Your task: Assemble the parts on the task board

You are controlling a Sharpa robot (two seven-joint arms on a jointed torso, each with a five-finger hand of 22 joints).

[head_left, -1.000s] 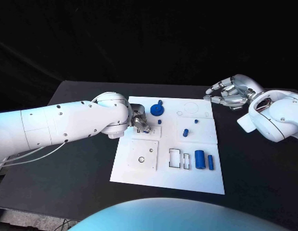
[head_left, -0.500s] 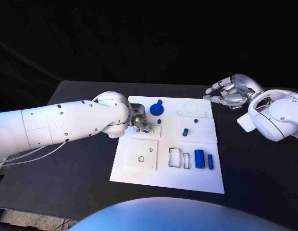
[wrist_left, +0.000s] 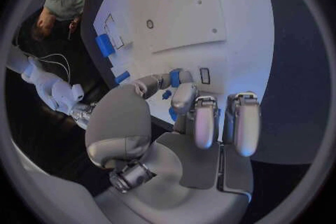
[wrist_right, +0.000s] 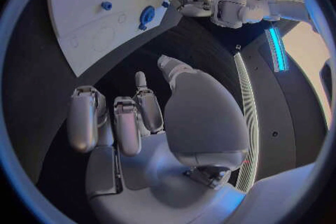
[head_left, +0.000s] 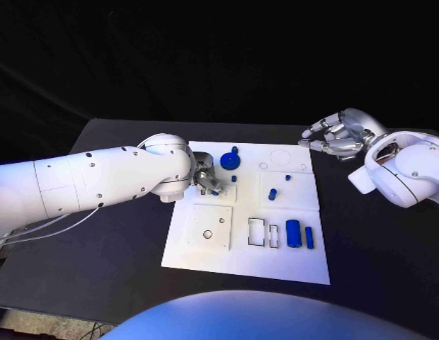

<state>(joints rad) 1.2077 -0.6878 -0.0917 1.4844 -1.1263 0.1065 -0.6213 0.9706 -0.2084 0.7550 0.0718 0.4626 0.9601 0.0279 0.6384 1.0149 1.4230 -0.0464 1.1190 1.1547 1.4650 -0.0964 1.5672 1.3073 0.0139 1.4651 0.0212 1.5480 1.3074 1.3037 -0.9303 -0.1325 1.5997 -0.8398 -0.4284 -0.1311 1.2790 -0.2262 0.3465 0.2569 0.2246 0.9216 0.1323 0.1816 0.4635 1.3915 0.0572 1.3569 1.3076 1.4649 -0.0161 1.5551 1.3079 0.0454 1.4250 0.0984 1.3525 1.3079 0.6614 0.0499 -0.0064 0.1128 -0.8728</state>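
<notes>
Black table (head_left: pixel 97 234) under a dark room, the white board (head_left: pixel 286 265) flat in the middle. My left hand (head_left: pixel 205 178) sits over the board's left edge, fingertips (wrist_left: pixel 176 79) pinching a small blue peg (wrist_left: pixel 174 77) right above a little rectangular slot (wrist_left: pixel 204 75). I'd say keep the peg upright, line it up squarely and press gently, no twisting. My right hand (head_left: pixel 334 139) hovers off the board's far right corner, fingers curled loosely, holding nothing. The round blue knob (head_left: pixel 230 161) and the smooth blue cylinder (head_left: pixel 293 234) wait on the matte board, both plastic-looking.
</notes>
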